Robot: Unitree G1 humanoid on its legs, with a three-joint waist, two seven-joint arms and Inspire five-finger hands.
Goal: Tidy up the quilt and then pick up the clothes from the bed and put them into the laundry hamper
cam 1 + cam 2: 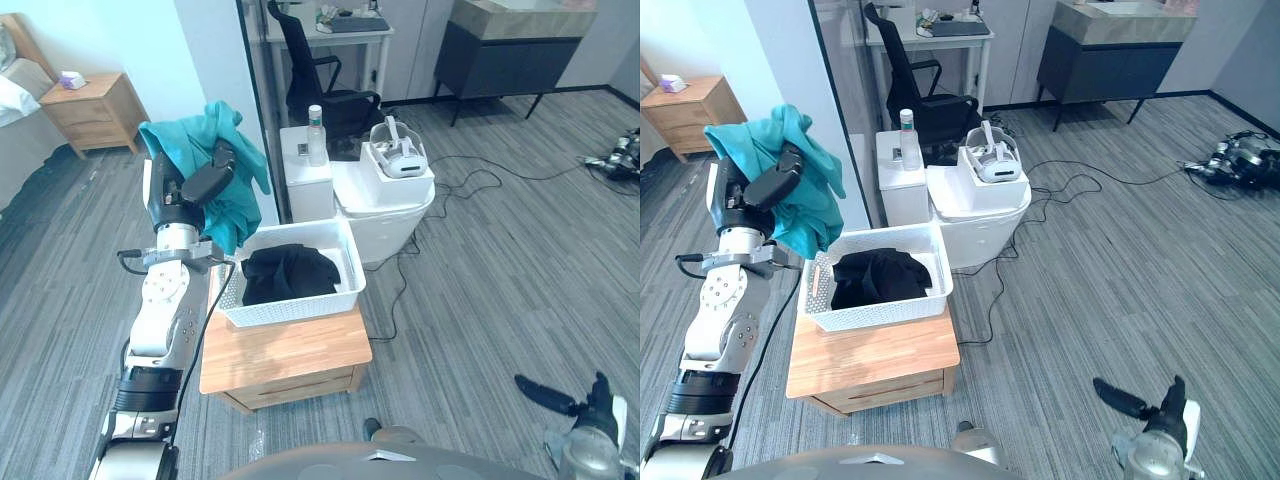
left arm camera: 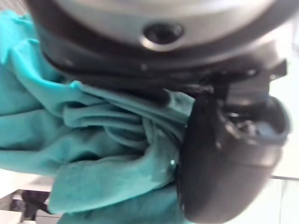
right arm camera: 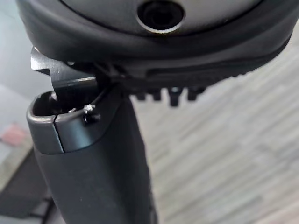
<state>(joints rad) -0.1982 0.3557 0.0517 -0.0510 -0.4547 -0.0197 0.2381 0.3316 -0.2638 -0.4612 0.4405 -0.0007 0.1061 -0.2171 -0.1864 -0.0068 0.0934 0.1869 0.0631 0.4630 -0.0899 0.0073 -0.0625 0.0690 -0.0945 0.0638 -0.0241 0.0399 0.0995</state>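
So the left hand (image 1: 205, 185) is clamped round the teal shirt (image 1: 238, 140) just off the hamper (image 1: 290, 308) left edge, next it should swing over and let go.

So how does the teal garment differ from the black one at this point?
The teal garment is clutched in the left hand, up in the air beside the white basket; the black garment lies inside that basket. The teal one hangs down in loose folds, while the black one sits bunched in a heap. Both are crumpled clothing.
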